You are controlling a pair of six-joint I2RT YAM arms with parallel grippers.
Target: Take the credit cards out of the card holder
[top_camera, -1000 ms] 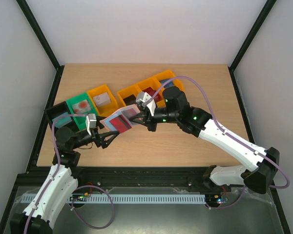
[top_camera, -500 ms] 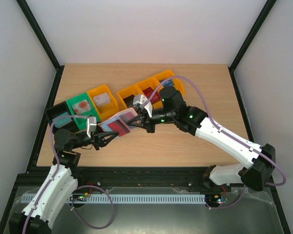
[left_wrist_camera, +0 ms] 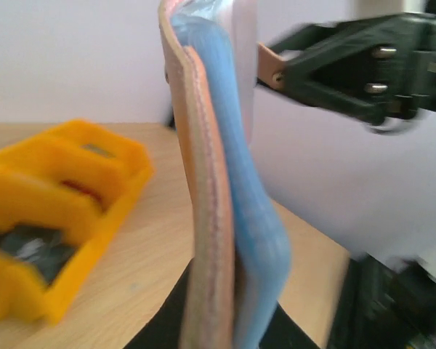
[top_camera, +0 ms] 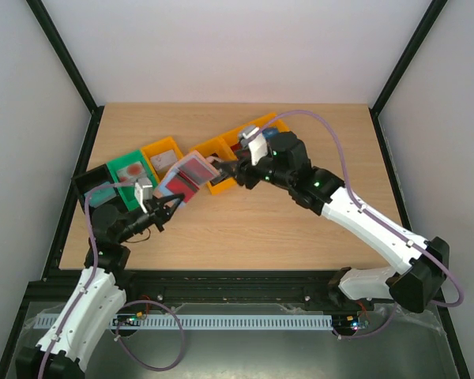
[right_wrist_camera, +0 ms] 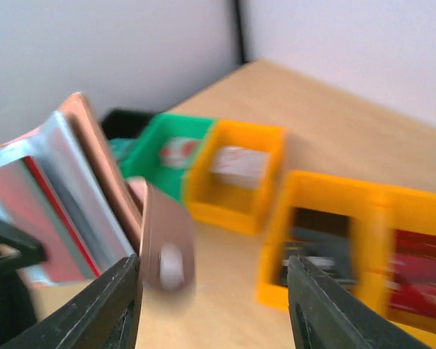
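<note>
Pincer handover: left pincer (top_camera: pixel 168 206) now clamps the card holder (left_wrist_camera: pixel 207 218); right pincer (top_camera: pixel 223 170) has released, jaws apart, free to extract cards (right_wrist_camera: pixel 54 218).

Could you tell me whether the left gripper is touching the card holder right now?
Touching. In the left wrist view the card holder stands with its lower edge clamped in the left gripper.

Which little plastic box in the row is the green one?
The green plastic bin, second from the row's left end, between the black plastic bin and a yellow plastic bin; the rest are yellow-orange.
</note>
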